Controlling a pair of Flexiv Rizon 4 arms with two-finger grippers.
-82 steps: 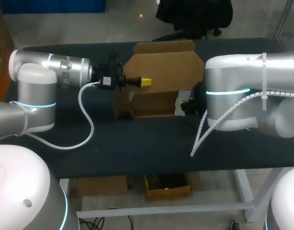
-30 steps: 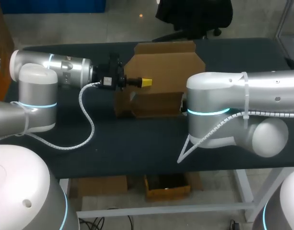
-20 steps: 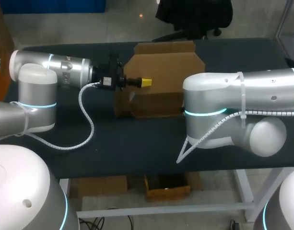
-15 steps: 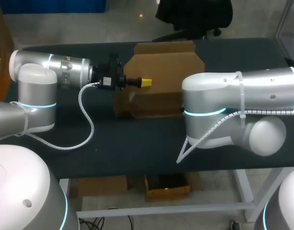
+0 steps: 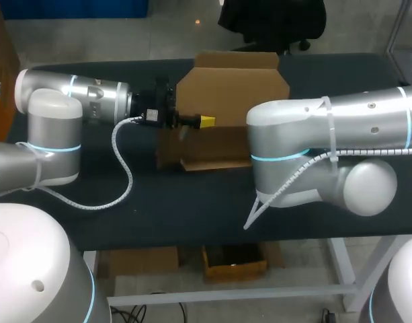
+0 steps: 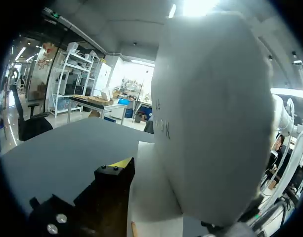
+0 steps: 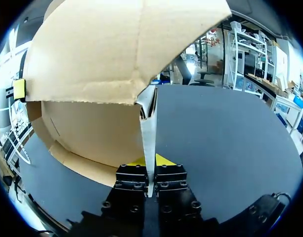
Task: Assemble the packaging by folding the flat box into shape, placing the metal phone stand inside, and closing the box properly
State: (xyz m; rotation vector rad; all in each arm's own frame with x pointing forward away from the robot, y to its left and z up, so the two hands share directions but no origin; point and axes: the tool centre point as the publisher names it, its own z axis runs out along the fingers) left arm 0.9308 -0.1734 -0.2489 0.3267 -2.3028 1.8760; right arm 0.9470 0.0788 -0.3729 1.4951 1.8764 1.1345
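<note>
The brown cardboard box (image 5: 226, 87) stands mid-table with its tall lid flap raised. My left gripper (image 5: 206, 121) is at the box's left wall. In the left wrist view only one of its fingers (image 6: 114, 173) shows, set off to one side next to a pale panel edge, so it looks open. My right arm (image 5: 306, 148) covers the box's right side and hides its gripper from above. In the right wrist view my right gripper (image 7: 150, 160) is shut on a thin upright side flap (image 7: 149, 123) of the box (image 7: 102, 54). No phone stand is visible.
The dark table (image 5: 158, 195) stretches in front of the box, and more bare tabletop (image 7: 225, 138) lies beside my right gripper. My right arm's bulky link (image 6: 210, 123) fills the space ahead of my left gripper.
My right arm swung further left over the box and its fingers closed on the side flap. The lid flap tipped back and the box shifted slightly. My left gripper's fingers parted.
</note>
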